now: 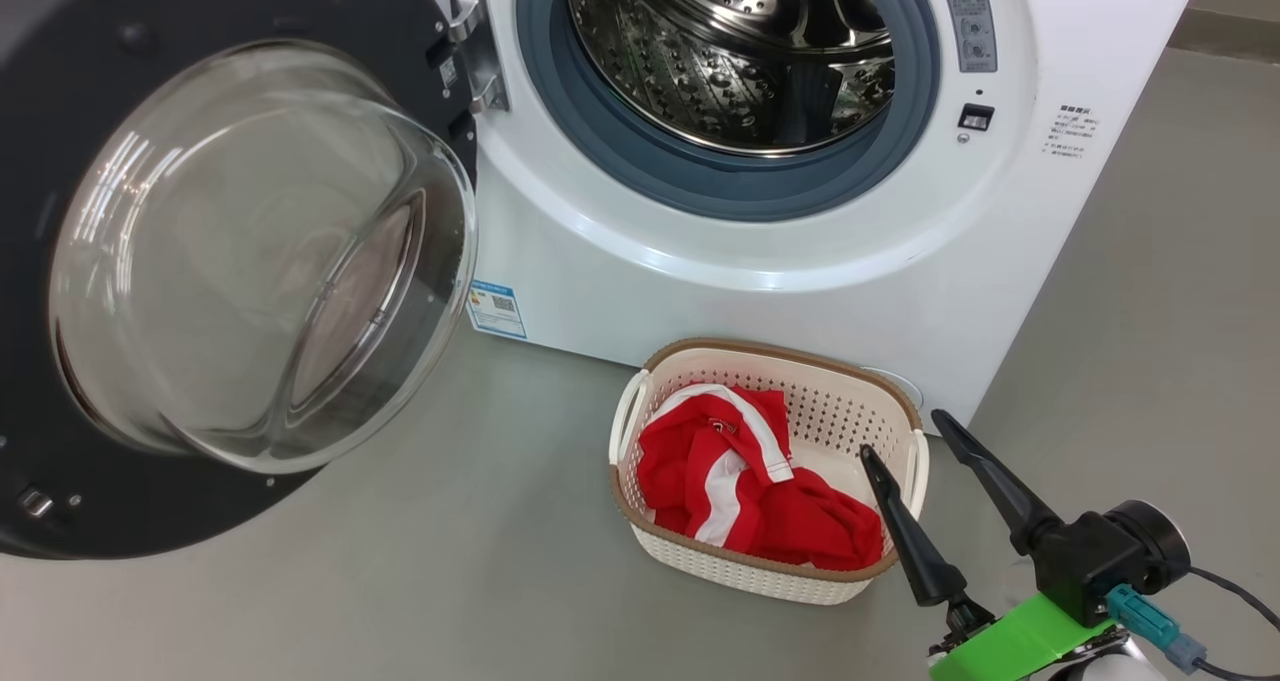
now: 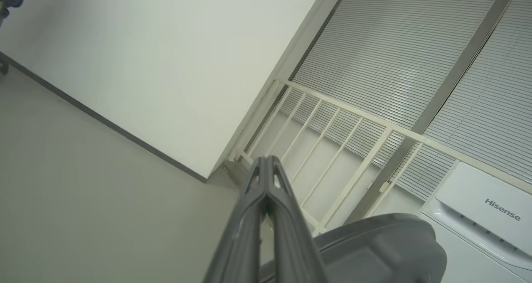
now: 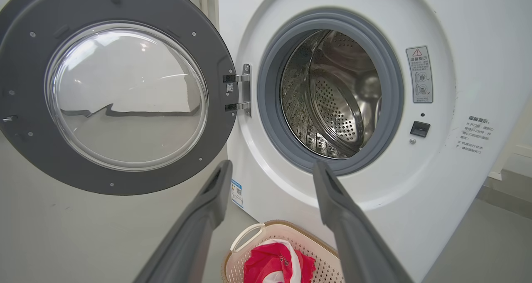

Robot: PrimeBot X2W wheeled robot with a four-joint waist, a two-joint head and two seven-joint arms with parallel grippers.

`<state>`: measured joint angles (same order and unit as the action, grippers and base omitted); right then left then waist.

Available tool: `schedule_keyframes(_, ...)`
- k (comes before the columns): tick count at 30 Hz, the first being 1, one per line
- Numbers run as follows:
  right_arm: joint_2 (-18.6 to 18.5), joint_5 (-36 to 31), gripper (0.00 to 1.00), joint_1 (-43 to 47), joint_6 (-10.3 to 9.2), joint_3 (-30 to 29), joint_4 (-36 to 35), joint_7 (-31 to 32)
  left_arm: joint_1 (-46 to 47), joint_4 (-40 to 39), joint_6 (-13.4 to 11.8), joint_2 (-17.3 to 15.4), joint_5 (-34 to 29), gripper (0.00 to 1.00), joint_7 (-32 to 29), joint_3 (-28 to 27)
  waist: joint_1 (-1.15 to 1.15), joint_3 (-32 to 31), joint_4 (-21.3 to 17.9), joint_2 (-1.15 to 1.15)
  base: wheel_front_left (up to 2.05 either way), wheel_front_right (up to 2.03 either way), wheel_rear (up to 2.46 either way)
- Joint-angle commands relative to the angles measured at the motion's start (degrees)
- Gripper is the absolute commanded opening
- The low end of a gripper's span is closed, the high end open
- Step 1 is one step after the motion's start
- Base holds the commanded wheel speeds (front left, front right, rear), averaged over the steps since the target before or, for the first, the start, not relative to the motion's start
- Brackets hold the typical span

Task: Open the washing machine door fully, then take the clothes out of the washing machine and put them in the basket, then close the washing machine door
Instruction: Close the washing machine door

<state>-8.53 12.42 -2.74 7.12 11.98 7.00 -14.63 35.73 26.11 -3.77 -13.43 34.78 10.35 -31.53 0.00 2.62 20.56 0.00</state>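
Observation:
The washing machine (image 1: pixel 800 261) (image 3: pixel 457 87) stands with its door (image 1: pixel 230 261) (image 3: pixel 116 92) swung wide to the left; the steel drum (image 1: pixel 730 51) (image 3: pixel 332 96) looks bare inside. On the floor in front sits the basket (image 1: pixel 850 411) (image 3: pixel 257 237) holding the red clothes (image 1: pixel 750 481) (image 3: pixel 276 264) with white stripes. My right gripper (image 1: pixel 910 436) (image 3: pixel 270 168) hovers open over the basket's right end, nothing between its fingers. My left gripper (image 2: pixel 266 162) is shut with nothing in it, pointing at a wall corner away from the machine.
Grey floor (image 1: pixel 400 581) spreads left of the basket, beneath the open door. In the left wrist view a cream railing (image 2: pixel 332 150) fronts window blinds (image 2: pixel 395 58), with a white Hisense appliance (image 2: pixel 486 208) and a dark grey rounded part (image 2: pixel 374 249) at the lower right.

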Motion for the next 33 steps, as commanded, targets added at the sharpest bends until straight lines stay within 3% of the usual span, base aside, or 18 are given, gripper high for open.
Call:
schedule_keyframes(1, -0.6, -0.6, 1.00, -1.5, 0.36, 1.2, -1.1, -0.4, 2.7, 0.7, 0.9, -3.8, 1.8, 0.00, -1.4, -1.8, 0.00, -0.1, 0.0, 0.00, 0.00, 0.00, 0.00)
schedule_keyframes(12, -0.8, 0.6, 1.00, -1.8, 0.36, 3.0, -0.7, -0.4, 9.1, 13.1, 4.1, -9.4, 10.9, 0.00, -15.9, -4.0, 0.00, -0.5, -1.1, 0.00, 0.00, 0.00, 0.00)
schedule_keyframes(20, -0.7, 1.2, 1.00, -1.5, 0.36, 2.9, -0.5, -0.4, 10.2, 16.4, 3.6, -9.5, 16.2, 0.00, -28.4, -4.4, 0.00, 0.0, -1.6, 0.00, 0.00, 0.00, 0.00)
schedule_keyframes(33, -0.6, 1.4, 1.00, -1.5, 0.36, 2.8, -1.1, -0.4, 6.8, 15.1, 4.5, -10.1, 19.1, 0.00, -39.3, -3.4, 0.00, 0.6, -2.1, 0.00, 0.00, 0.00, 0.00)
